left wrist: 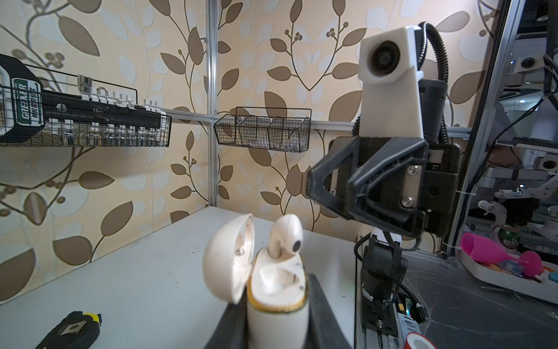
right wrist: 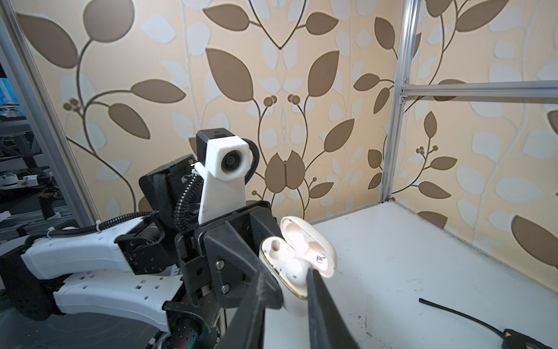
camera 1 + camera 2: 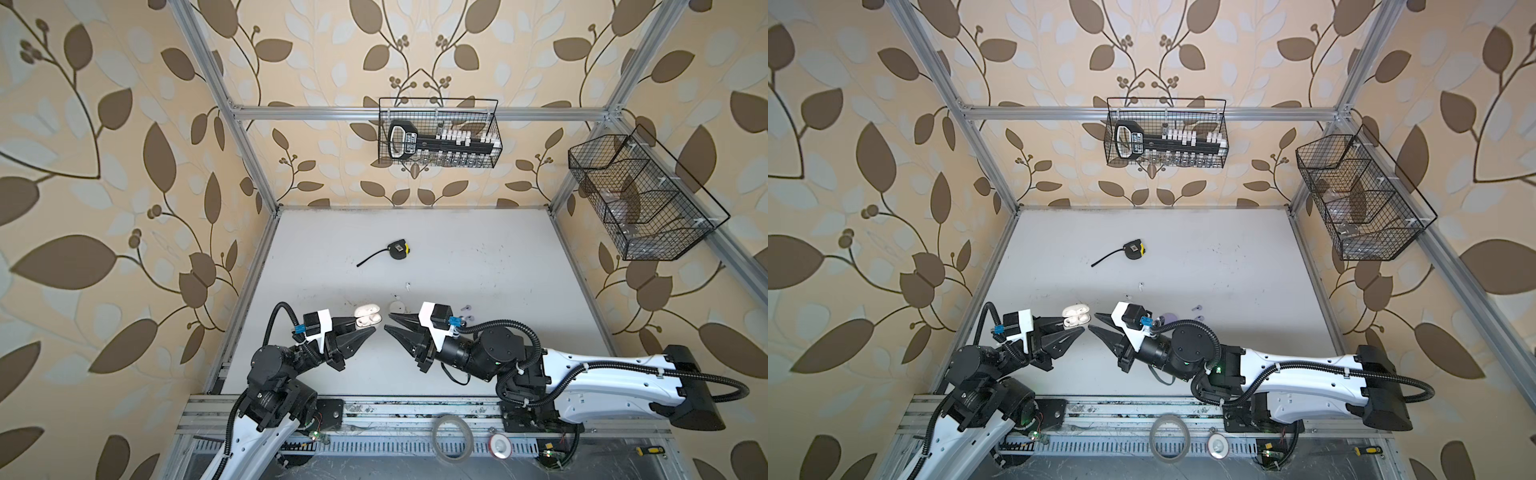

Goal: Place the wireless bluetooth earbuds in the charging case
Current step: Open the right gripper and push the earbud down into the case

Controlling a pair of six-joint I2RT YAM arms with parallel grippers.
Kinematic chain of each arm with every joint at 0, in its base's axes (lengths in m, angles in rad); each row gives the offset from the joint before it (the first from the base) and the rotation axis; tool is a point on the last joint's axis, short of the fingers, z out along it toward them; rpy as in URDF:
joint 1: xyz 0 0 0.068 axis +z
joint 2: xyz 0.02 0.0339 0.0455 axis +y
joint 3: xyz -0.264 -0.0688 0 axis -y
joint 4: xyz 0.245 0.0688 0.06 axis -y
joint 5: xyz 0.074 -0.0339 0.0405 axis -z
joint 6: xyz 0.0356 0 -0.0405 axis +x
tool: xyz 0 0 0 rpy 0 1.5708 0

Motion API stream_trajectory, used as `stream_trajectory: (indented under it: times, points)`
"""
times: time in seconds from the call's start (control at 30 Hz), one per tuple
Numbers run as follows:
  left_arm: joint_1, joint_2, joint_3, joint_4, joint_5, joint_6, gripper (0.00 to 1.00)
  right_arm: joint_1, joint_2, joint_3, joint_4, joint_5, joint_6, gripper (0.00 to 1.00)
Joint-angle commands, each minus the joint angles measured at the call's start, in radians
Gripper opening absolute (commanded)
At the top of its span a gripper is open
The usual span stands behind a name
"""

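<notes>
1. On the table's left side, the left claw (image 3: 368, 325) is clamped tight on one cream case (image 3: 367, 316), whose lid is swung open.
2. One cream bud (image 1: 285, 237) stands stem-down in one socket of that case, its head above the rim. The second socket beside it is bare.
3. Behind and to the right of the case, two white buds (image 3: 408, 286) (image 3: 395, 296) lie loose on the table, apart from each other. One round white case (image 3: 397, 307) lies just beside the nearer bud.
4. The right claw (image 3: 387, 322) points at the cream case, tips near it but not touching. Its fingers stand a little apart with nothing between them.
5. To the right of that claw's camera lie two lavender buds (image 3: 465, 308) (image 3: 470, 318). One lavender case (image 3: 1169, 318) is half hidden by the right wrist.
6. Farther back lies one tape measure (image 3: 398, 250), well apart from the buds. Two wire baskets hang on the frame, one at the back (image 3: 438, 165) and one at the right (image 3: 648, 199).
</notes>
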Motion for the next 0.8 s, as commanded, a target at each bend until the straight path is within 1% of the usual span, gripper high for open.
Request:
stream_trajectory:
  times: [0.0, 0.27, 0.37, 0.53, 0.67, 0.77]
  points:
    - [0.0, 0.003, 0.036, 0.059, 0.036, 0.011, 0.0, -0.002, 0.034, 0.064, -0.041, 0.0, 0.011, 0.21]
    - [0.0, -0.007, 0.04, 0.053, 0.045, 0.014, 0.0, -0.002, 0.061, 0.077, -0.051, 0.02, 0.014, 0.16]
    - [0.0, -0.009, 0.041, 0.048, 0.046, 0.017, 0.0, 0.001, 0.069, 0.069, -0.047, 0.029, 0.02, 0.12]
    - [0.0, -0.012, 0.041, 0.043, 0.046, 0.023, 0.0, 0.038, 0.08, 0.044, -0.012, 0.095, 0.008, 0.11]
    - [0.0, -0.015, 0.04, 0.04, 0.043, 0.025, 0.0, 0.064, 0.084, 0.041, 0.001, 0.127, -0.001, 0.1]
    - [0.0, -0.026, 0.039, 0.032, 0.035, 0.029, 0.0, 0.09, 0.069, 0.021, 0.038, 0.165, -0.003, 0.09]
